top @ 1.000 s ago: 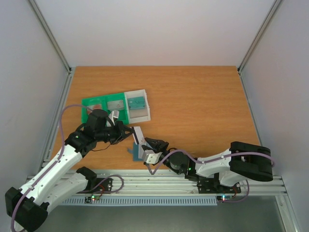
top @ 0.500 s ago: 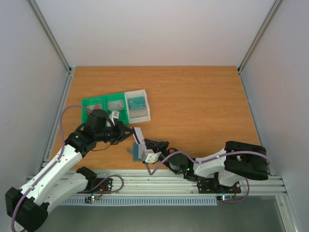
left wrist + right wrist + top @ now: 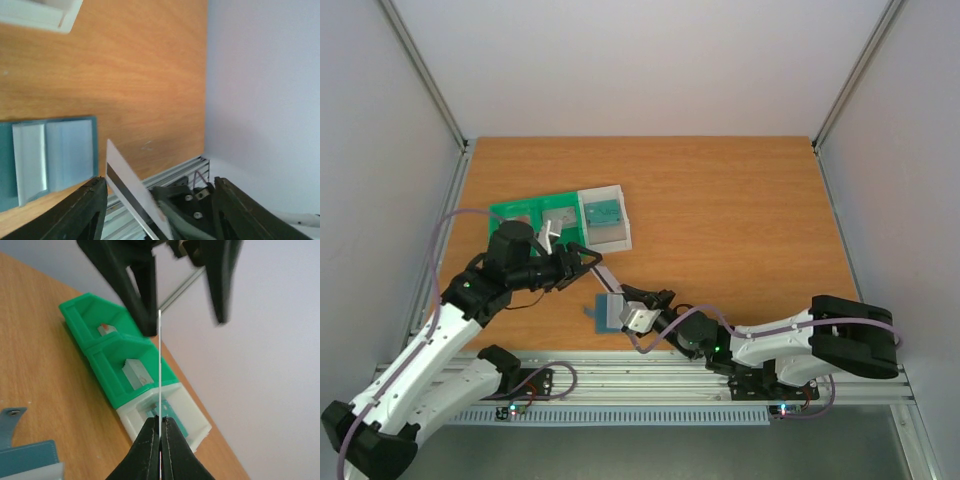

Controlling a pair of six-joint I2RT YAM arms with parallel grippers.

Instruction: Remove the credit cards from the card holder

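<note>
At upper left, the green tray (image 3: 107,380) holds a small reddish piece (image 3: 104,329) and a grey block (image 3: 134,372). Its white bin (image 3: 136,421) holds a teal credit card (image 3: 604,212). The left gripper (image 3: 592,264) is spread around the top of a pale credit card (image 3: 131,192). Below centre, the card holder (image 3: 55,155) lies open on the table. Just right of it, the right gripper (image 3: 159,427) pinches that card upright.

Card holder (image 3: 604,312) open, pale card (image 3: 132,186) out.
Blue-grey holder lies flat, panels spread; card, 1 dark stripe, tilts in air beside it.
</note>
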